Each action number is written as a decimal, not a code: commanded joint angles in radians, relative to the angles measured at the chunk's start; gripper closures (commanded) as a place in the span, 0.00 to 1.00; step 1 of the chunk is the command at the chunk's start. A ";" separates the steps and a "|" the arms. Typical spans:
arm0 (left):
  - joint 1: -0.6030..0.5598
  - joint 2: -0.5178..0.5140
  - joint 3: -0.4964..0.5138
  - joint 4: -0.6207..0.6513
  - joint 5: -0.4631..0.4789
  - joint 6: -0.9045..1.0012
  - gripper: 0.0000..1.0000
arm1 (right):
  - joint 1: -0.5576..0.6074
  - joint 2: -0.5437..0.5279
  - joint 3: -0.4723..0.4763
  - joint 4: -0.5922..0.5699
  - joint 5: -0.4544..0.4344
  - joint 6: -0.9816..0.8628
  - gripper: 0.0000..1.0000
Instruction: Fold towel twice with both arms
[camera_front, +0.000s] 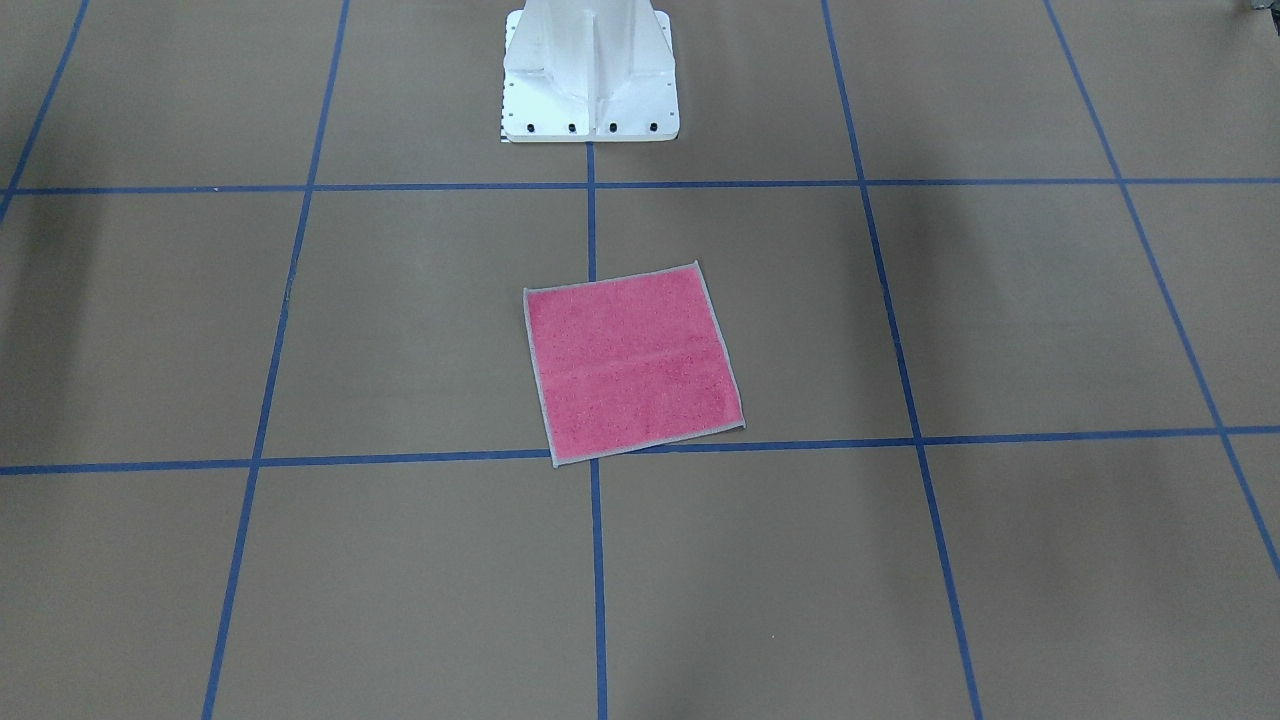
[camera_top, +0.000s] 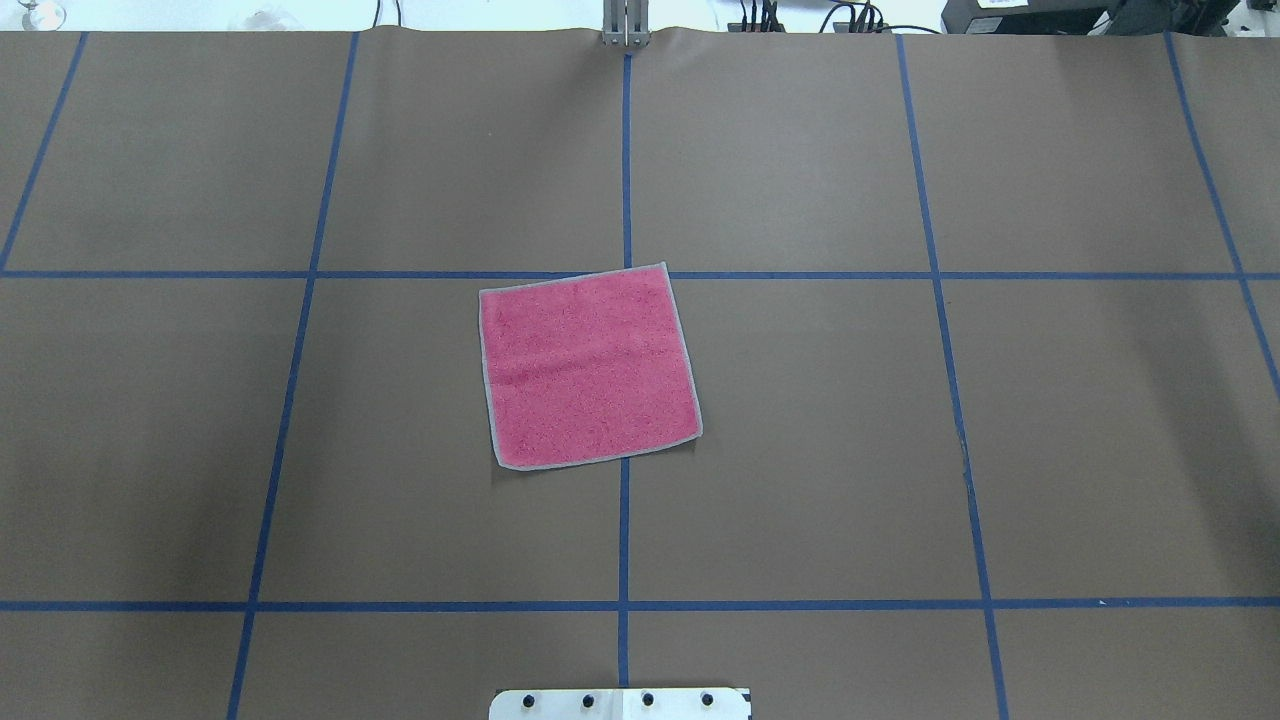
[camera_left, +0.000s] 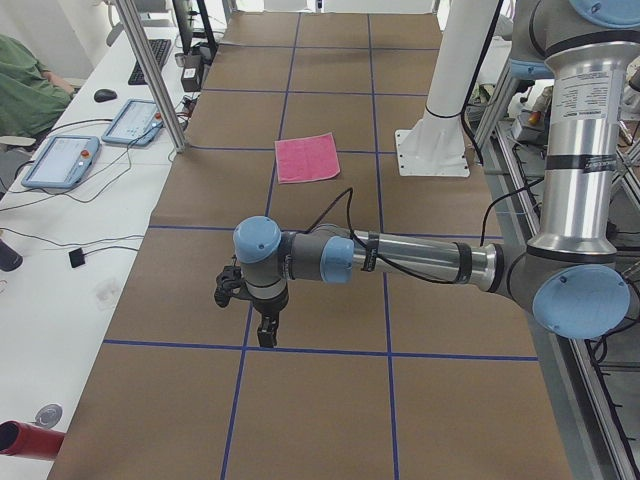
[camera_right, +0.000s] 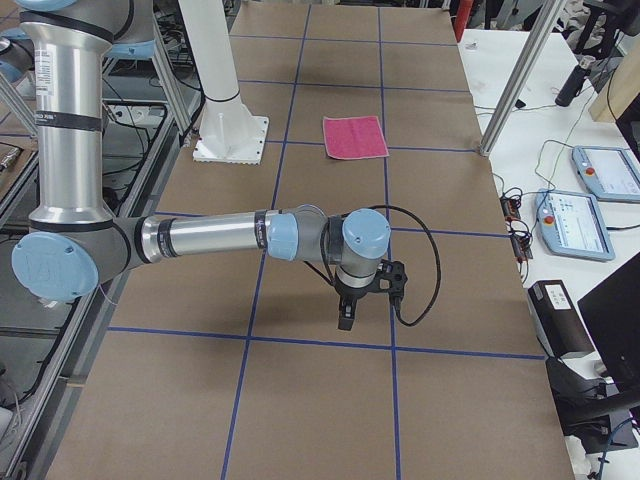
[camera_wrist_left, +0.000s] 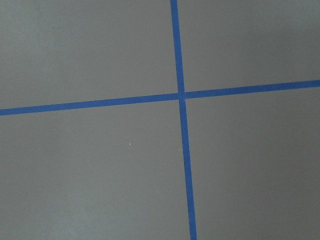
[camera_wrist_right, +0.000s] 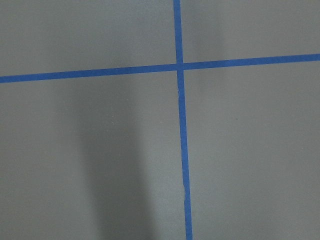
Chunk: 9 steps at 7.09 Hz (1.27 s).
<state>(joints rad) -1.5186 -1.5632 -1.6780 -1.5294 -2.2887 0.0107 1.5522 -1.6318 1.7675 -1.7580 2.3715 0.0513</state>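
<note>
Facing the robot, the towel (camera_front: 633, 364) lies flat, pink up, at the middle of the table (camera_front: 1000, 320). Overhead, it is square — no long axis. From either end, left pincer (camera_left: 267, 338) and right pincer (camera_right: 346, 318) hang well apart from it — roughly equally far; their opening cannot be told.
</note>
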 joint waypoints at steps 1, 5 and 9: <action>0.000 0.000 0.000 0.000 0.000 0.000 0.00 | 0.000 -0.003 0.000 0.000 0.000 0.002 0.00; 0.000 -0.006 -0.023 0.012 -0.002 -0.003 0.00 | 0.000 0.007 0.001 0.002 0.000 0.007 0.00; 0.011 -0.344 -0.047 0.296 -0.028 -0.018 0.00 | -0.042 0.211 -0.020 -0.012 0.009 0.131 0.00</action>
<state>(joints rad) -1.5170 -1.7866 -1.7119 -1.3248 -2.3114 -0.0045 1.5375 -1.4837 1.7510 -1.7689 2.3746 0.1179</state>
